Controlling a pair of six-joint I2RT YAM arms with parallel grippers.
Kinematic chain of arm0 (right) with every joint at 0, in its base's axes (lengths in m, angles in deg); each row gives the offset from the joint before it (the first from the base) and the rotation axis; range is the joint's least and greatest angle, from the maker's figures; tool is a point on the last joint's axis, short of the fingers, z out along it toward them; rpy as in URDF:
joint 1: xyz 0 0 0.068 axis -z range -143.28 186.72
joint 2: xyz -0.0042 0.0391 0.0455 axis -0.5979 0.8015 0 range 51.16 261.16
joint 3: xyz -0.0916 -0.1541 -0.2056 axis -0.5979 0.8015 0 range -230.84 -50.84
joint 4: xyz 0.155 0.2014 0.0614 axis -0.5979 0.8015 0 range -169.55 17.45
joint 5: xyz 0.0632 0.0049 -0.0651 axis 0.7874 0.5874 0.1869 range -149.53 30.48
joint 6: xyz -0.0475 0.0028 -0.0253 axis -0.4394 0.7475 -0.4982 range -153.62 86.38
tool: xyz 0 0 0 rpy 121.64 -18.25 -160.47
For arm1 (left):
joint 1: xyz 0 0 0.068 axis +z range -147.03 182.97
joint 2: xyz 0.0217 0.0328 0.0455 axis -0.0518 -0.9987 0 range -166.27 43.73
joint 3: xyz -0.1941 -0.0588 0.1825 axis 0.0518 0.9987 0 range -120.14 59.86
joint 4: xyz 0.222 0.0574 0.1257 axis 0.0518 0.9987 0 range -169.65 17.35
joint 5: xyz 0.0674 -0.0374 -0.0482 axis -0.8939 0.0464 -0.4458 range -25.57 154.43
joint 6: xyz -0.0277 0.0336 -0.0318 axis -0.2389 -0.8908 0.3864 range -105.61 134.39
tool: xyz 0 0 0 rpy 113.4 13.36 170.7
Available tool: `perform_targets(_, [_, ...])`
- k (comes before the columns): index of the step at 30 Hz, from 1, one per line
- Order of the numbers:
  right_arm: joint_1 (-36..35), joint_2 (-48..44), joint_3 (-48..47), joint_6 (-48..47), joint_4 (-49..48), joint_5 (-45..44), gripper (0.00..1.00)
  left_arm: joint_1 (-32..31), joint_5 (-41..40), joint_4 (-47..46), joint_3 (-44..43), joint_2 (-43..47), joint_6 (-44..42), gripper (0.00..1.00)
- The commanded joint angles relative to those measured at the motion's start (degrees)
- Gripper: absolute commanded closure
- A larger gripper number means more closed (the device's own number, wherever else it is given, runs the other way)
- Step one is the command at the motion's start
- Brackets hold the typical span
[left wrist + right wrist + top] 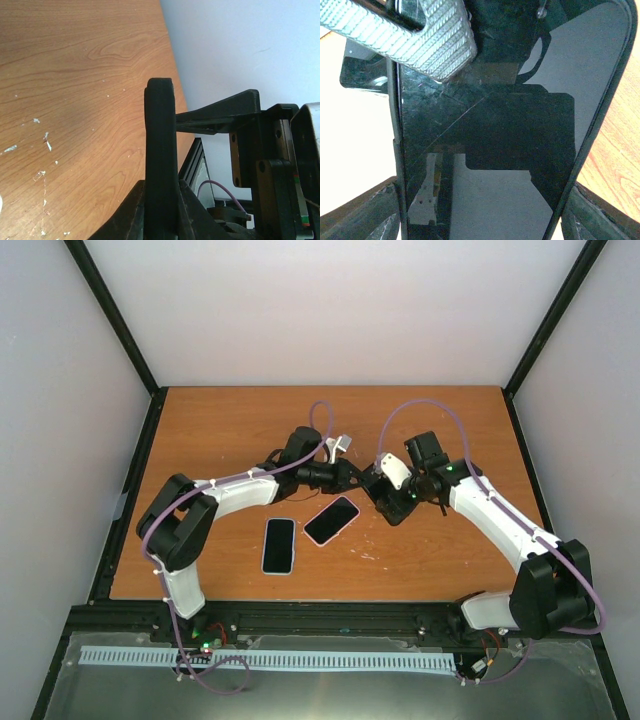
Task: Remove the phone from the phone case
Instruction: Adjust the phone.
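Note:
A black phone in its black case (368, 481) is held above the table's middle between both grippers. My left gripper (353, 479) is shut on it through its thickness. In the left wrist view the phone stands edge-on as a black slab (160, 130) between my fingers (160, 187). My right gripper (380, 492) is shut across its width. In the right wrist view the glossy screen (485, 150) fills the frame, with my fingertips (600, 215) at its two sides and the dark case rim (396, 165) along the edge. The left gripper's ribbed pad (420, 35) presses on the screen's top.
Two other phones lie screen-up on the wooden table (440, 430): one in a pale case (279, 545) near the front and one with a pinkish rim (331, 520) just below the grippers. Black frame posts stand at the table's corners.

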Motion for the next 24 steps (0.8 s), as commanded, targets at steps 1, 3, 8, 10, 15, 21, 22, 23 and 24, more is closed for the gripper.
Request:
perform_targets(1, [-0.2,-1.8,0.0,0.3,-2.5,0.2,0.41,-0.6,3.4,-3.4,-2.2,-0.8,0.0,0.87])
perform_targets(3, [-0.2,-1.8,-0.1,0.4,-2.6,0.3,0.41,-0.7,3.9,-3.9,-2.3,-1.0,0.0,0.86])
perform_targets(8, [-0.3,-2.1,-0.6,0.5,-2.5,0.3,0.41,-0.8,3.6,-2.5,-3.3,-1.9,0.0,0.81])
perform_targets(10, [-0.3,-2.2,-0.7,0.5,-2.4,0.2,0.41,-0.8,3.6,-2.1,-3.8,-2.4,0.0,0.80])
perform_targets(15, [-0.3,-2.2,-0.4,0.5,-2.4,0.1,0.41,-0.9,3.9,-1.3,-4.9,-3.5,-0.3,0.76])
perform_targets(21, [-0.3,-2.3,-0.1,0.5,-2.4,0.1,0.41,-1.1,4.0,-1.3,-5.2,-3.6,-0.6,0.84])
perform_targets(22, [-0.3,-2.4,-0.1,0.4,-2.3,0.0,0.41,-1.1,4.0,-1.5,-5.1,-3.6,-0.6,0.87])
perform_targets(23, [-0.3,-2.6,-0.1,0.3,-2.3,0.1,0.40,-1.2,4.2,-1.8,-5.0,-3.6,-0.8,0.91])
perform_targets(24, [-0.3,-2.7,-0.1,0.2,-2.2,0.0,0.40,-1.1,4.5,-2.2,-4.9,-3.5,-0.9,0.93])
